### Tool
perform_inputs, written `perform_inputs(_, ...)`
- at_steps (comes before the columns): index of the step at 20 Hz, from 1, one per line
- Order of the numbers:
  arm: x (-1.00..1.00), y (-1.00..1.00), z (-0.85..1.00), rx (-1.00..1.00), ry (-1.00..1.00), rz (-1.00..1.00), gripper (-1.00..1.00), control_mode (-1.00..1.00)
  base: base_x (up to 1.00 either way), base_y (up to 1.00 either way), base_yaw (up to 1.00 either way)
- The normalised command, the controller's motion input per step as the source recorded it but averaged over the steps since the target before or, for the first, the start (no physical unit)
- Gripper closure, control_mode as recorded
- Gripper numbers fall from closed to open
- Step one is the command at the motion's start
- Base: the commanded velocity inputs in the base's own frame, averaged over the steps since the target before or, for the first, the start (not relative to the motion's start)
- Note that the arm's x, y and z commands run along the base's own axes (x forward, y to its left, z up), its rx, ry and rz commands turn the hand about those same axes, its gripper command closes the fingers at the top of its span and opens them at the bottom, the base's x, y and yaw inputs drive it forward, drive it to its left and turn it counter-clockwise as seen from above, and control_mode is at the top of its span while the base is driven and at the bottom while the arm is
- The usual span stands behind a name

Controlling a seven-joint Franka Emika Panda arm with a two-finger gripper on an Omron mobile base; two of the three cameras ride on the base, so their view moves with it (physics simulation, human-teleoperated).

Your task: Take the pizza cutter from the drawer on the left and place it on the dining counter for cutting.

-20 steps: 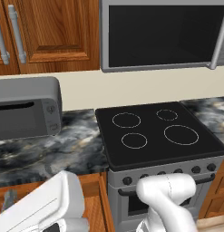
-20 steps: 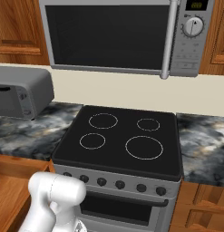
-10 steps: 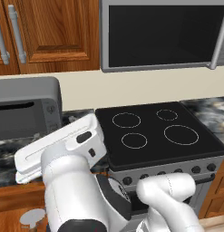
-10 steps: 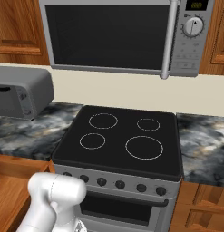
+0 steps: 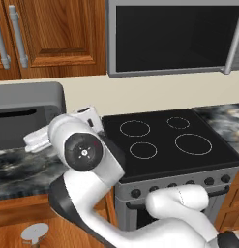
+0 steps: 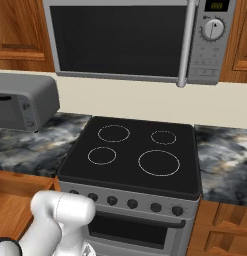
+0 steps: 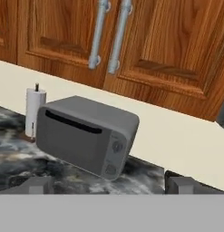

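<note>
Gripper [image 7: 109,186]: in the hand view the 2 dark fingertips [image 7: 38,185] stood far apart at 7 and 5 o'clock of the frame. The jaws were spread wide, with nothing between them and nothing held.

Hand view, ahead of the fingers:
- A grey toaster oven [image 7: 86,136] sat at centre on the marbled worktop [image 7: 18,163]. Its dark door faced 7 o'clock and its 2 knobs were on the right end.
- A white paper towel roll [image 7: 34,111] stood upright at 9 o'clock of the toaster oven, just beside it.
- Above the cream wall, 2 reddish wood cabinet doors [image 7: 177,41] met at a pair of long silver handles [image 7: 99,31] toward 12 o'clock.

Left base view:
- The white arm [image 5: 82,151] rose from 5 o'clock, with its round dark joint at centre left. The hand end reached toward 10 o'clock, in front of the toaster oven.
- The pizza cutter [image 5: 35,232] lay at 7 o'clock of the frame, low and well apart from the hand. Its pale grey wheel rested on the plain wood inside the open drawer [image 5: 7,235]. The handle was too small to make out.
- The black stove [image 5: 169,140] with 4 rings sat at 3 o'clock of the arm, and the microwave [image 5: 174,38] hung above it.

Right base view: the stove was at centre, the toaster oven at 9 o'clock and the drawer's wood at 7 o'clock.
</note>
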Motion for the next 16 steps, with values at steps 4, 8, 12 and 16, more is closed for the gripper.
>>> perform_inputs(4, 0.56, 0.93, -0.66, 0.0, 0.6, -0.01, -1.0, -1.0, 0.0, 0.0, 0.0)
perform_inputs(8, 0.31, 0.67, -0.67, 0.01, 0.66, 0.0, -1.0, -1.0, 0.0, 0.0, 0.0)
perform_inputs(12, 0.08, 0.34, -0.84, 0.01, 0.4, 0.0, -1.0, -1.0, 0.0, 0.0, 0.0)
perform_inputs(16, 0.0, 0.2, -0.73, 0.01, 0.35, 0.0, -1.0, -1.0, 0.0, 0.0, 0.0)
